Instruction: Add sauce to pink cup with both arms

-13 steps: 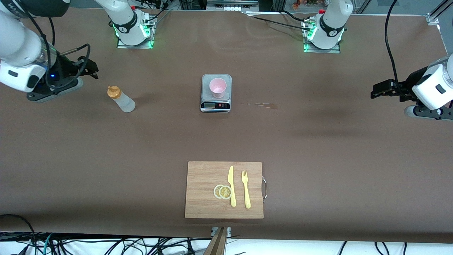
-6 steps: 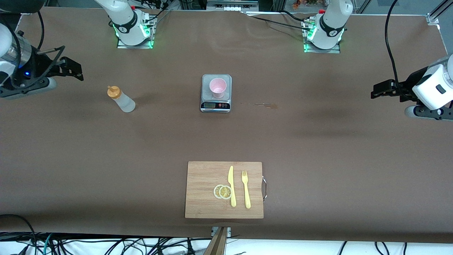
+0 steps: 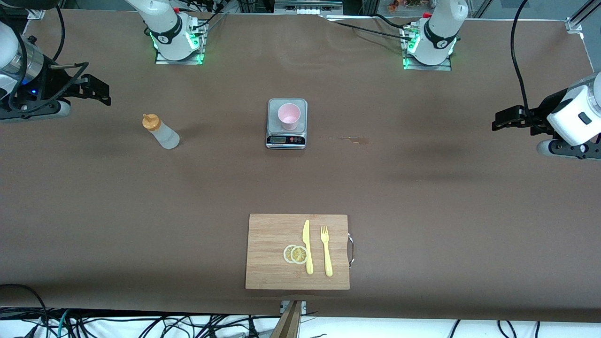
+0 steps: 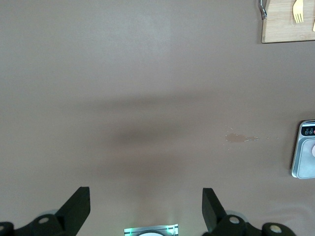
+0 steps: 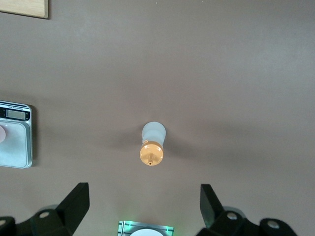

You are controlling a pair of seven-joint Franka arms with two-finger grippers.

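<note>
1. While both arms hang at the table's two ends, the sauce bottle (image 3: 161, 132) stands upright on the brown table (image 3: 422, 197), toward the right arm's end, with its long axis vertical and its orange nozzle cap (image 3: 150, 122) pointing straight up.
2. Seen from the right wrist camera, the sauce bottle (image 5: 152, 144) shows cap-first, the nozzle tip aimed up at the lens and the frosted body below it.
3. On the clock face of the front view, the bottle sits at about 9 o'clock from the scale (image 3: 287, 123), well apart from it.
4. The pink cup (image 3: 288, 116) stands upright on the scale's plate, mouth up, near the table's middle.
5. The right gripper (image 3: 96, 90) hangs over the table at roughly 10 o'clock from the bottle, apart from it; its two black fingers (image 5: 74, 200) stand spread wide with nothing between them.
6. The left gripper (image 3: 504, 118) hovers over the left arm's end of the table, at about 3 o'clock from the scale and well apart; its fingers (image 4: 76, 206) are likewise spread wide and empty.
7. A small stain (image 3: 354, 139) marks the table just beside the scale, at its 3 o'clock.
8. At 6 o'clock from the scale, nearer the front camera, lies a wooden cutting board (image 3: 272, 234) carrying two lemon slices (image 3: 296, 254), a yellow knife (image 3: 307, 246) and a yellow fork (image 3: 326, 250), both utensils lying with their tips toward 12 o'clock.
</note>
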